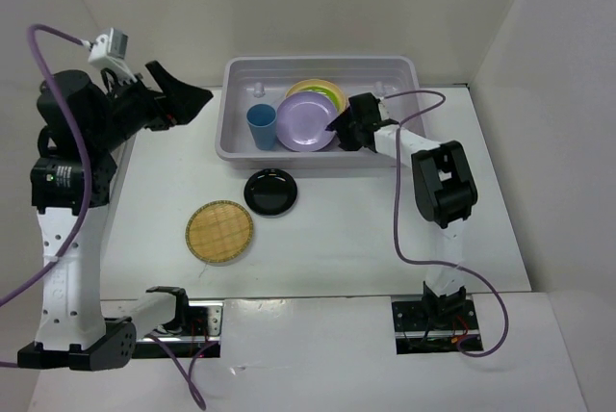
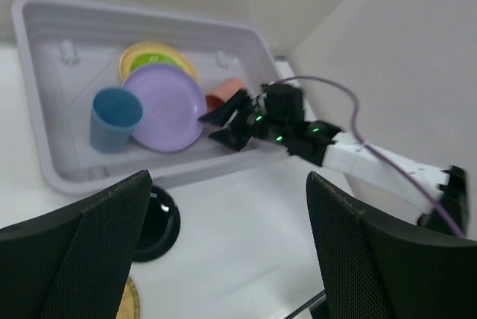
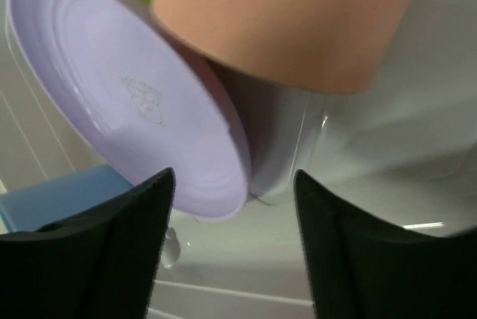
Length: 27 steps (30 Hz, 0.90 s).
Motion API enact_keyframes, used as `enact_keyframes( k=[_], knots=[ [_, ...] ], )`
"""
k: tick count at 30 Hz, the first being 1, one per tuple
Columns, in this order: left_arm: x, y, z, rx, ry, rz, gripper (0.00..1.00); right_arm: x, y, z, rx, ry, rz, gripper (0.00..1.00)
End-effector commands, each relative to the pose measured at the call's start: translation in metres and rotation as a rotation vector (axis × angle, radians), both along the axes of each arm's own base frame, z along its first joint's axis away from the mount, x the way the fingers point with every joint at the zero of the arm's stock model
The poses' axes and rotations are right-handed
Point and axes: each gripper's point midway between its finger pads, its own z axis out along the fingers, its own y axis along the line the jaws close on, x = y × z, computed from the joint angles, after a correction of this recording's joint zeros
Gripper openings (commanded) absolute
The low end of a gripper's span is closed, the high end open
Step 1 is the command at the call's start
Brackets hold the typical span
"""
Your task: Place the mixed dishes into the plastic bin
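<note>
The plastic bin (image 1: 318, 61) stands at the back. It holds an upright blue cup (image 1: 261, 126), a lavender plate (image 1: 306, 124), and a lime green plate (image 1: 329, 94) on a yellow plate (image 1: 310, 85). My right gripper (image 1: 345, 128) is inside the bin, open and empty (image 3: 235, 244). The salmon-red cup (image 3: 291, 13) lies just beyond its fingertips, against the lavender plate (image 3: 127, 103). The glossy black plate (image 1: 270, 191) and the tan woven plate (image 1: 219, 232) lie on the table in front of the bin. My left gripper (image 1: 183, 99) is raised left of the bin, open and empty (image 2: 227, 252).
The bin's near wall (image 2: 149, 177) lies between the black plate (image 2: 160, 222) and the dishes inside. The right arm's purple cable (image 1: 399, 200) loops over the table right of the bin. White walls close in the back and right.
</note>
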Motion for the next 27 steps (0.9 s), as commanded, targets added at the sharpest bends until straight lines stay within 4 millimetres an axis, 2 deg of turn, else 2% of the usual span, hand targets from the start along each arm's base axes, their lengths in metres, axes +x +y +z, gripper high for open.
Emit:
enact_keyframes(
  k=[1, 2, 3, 5, 6, 7, 8, 9, 10, 12, 14, 15, 16, 17, 18, 19, 20, 21, 22, 23, 24, 25, 27],
  knots=[
    [0.002, 0.010, -0.016, 0.008, -0.015, 0.058, 0.91, 0.002, -0.003, 0.064, -0.006, -0.144, 0.040, 0.72],
    [0.002, 0.011, -0.021, 0.009, -0.013, 0.071, 0.91, 0.001, -0.004, 0.076, -0.008, -0.168, 0.047, 0.81],
    [0.001, 0.013, -0.034, 0.011, 0.013, 0.081, 0.91, -0.001, -0.003, 0.084, -0.018, -0.177, 0.069, 0.84],
    [0.001, 0.017, -0.048, 0.026, 0.043, 0.101, 0.91, -0.003, -0.006, 0.096, -0.033, -0.200, 0.073, 0.90],
    [-0.002, 0.020, -0.055, 0.029, 0.057, 0.121, 0.91, -0.005, -0.007, 0.116, -0.023, -0.235, 0.072, 0.91],
    [0.000, 0.023, -0.072, 0.034, 0.093, 0.140, 0.91, -0.007, -0.010, 0.123, -0.047, -0.254, 0.079, 0.91],
    [-0.001, 0.027, -0.081, 0.039, 0.108, 0.162, 0.91, -0.009, -0.011, 0.133, -0.049, -0.275, 0.084, 0.92],
    [-0.009, 0.035, -0.084, 0.045, 0.096, 0.214, 0.91, -0.013, -0.013, 0.154, -0.049, -0.316, 0.089, 0.93],
    [-0.010, 0.040, -0.109, 0.055, 0.141, 0.242, 0.91, -0.016, -0.013, 0.161, -0.070, -0.342, 0.120, 0.93],
    [-0.018, 0.050, -0.119, 0.041, 0.142, 0.306, 0.92, -0.028, -0.009, 0.181, -0.069, -0.370, 0.180, 0.96],
    [-0.018, 0.049, -0.133, 0.032, 0.170, 0.309, 0.92, -0.038, -0.003, 0.195, -0.068, -0.396, 0.252, 0.96],
    [-0.020, 0.044, -0.145, 0.023, 0.198, 0.283, 0.92, -0.054, 0.010, 0.198, -0.035, -0.399, 0.325, 0.96],
    [-0.019, 0.044, -0.152, 0.025, 0.213, 0.283, 0.92, -0.063, 0.017, 0.198, -0.029, -0.401, 0.360, 0.96],
    [-0.019, 0.044, -0.159, 0.017, 0.234, 0.284, 0.92, -0.075, 0.022, 0.186, -0.029, -0.376, 0.394, 0.96],
    [-0.022, 0.045, -0.162, -0.003, 0.240, 0.302, 0.92, -0.090, 0.028, 0.190, -0.013, -0.386, 0.437, 0.96],
    [-0.023, 0.047, -0.174, -0.015, 0.260, 0.316, 0.92, -0.100, 0.030, 0.187, 0.006, -0.382, 0.465, 0.95],
    [-0.033, 0.047, -0.169, -0.040, 0.225, 0.329, 0.92, -0.113, 0.031, 0.170, 0.045, -0.356, 0.472, 0.95],
    [-0.036, 0.048, -0.168, -0.083, 0.210, 0.347, 0.92, -0.125, 0.036, 0.172, 0.077, -0.365, 0.496, 0.94],
    [-0.039, 0.049, -0.183, -0.096, 0.233, 0.360, 0.92, -0.138, 0.040, 0.188, 0.100, -0.419, 0.507, 0.93],
    [-0.046, 0.049, -0.177, -0.115, 0.198, 0.359, 0.92, -0.149, 0.041, 0.177, 0.105, -0.391, 0.515, 0.93],
    [-0.048, 0.049, -0.180, -0.115, 0.199, 0.360, 0.92, -0.155, 0.044, 0.178, 0.101, -0.397, 0.518, 0.93],
    [-0.047, 0.050, -0.181, -0.114, 0.198, 0.369, 0.92, -0.173, 0.056, 0.179, 0.110, -0.396, 0.562, 0.93],
    [-0.042, 0.048, -0.191, -0.100, 0.233, 0.356, 0.92, -0.188, 0.067, 0.175, 0.119, -0.383, 0.590, 0.93]
  ],
)
